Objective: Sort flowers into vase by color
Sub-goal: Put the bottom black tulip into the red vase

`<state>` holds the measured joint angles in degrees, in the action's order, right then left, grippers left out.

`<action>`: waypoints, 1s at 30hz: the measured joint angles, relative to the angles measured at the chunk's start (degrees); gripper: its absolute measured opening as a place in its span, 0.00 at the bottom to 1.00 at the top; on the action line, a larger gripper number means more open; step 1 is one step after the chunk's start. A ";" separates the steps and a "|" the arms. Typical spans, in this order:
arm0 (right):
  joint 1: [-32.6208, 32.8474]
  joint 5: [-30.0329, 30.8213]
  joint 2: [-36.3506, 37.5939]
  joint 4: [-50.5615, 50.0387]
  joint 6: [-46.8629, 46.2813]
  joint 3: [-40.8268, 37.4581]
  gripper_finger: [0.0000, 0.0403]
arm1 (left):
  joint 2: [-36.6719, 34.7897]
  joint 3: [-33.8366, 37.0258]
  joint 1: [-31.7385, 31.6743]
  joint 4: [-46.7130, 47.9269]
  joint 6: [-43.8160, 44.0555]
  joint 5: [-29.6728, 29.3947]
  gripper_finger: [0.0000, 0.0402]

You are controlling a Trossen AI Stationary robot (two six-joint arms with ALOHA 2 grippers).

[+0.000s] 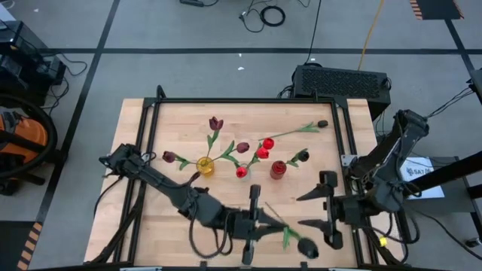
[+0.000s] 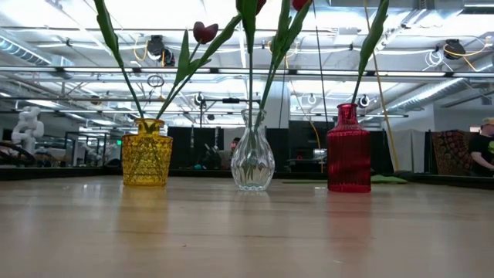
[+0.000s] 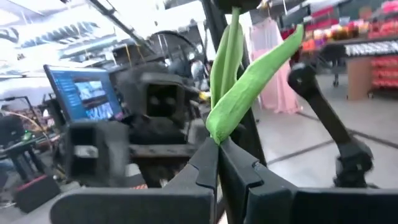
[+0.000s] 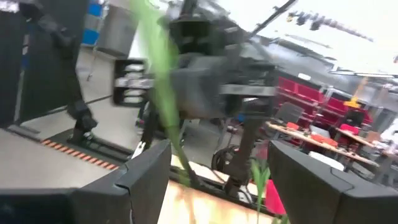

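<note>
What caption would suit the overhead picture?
Left gripper shut on a dark tulip; right gripper open beside it.

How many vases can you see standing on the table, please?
3, in a row across the middle of the table: a yellow vase on the left-arm side, a clear vase in the middle, and a red vase on the right-arm side. None looks hidden.

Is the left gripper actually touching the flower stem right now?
Touching. In the left wrist view the left gripper has its fingers pressed together on the green flower stem, which rises straight out from between them.
</note>
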<state>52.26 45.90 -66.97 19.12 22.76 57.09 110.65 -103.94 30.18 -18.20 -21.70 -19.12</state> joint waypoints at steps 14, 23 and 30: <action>-4.38 -4.28 -3.32 -4.55 -5.82 4.08 0.64 | -0.02 0.00 -4.10 -3.48 0.29 7.05 0.02; -6.58 -8.86 -3.27 -4.44 -8.27 4.10 0.53 | -0.02 0.00 -4.62 -2.86 -0.10 7.11 0.02; -6.83 -8.38 -3.25 -4.42 -8.28 4.10 0.29 | -0.02 0.00 -4.73 -1.91 -1.19 7.09 0.02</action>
<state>45.43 37.51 -70.22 14.70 14.47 61.19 110.63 -103.94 25.45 -20.11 -22.88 -12.03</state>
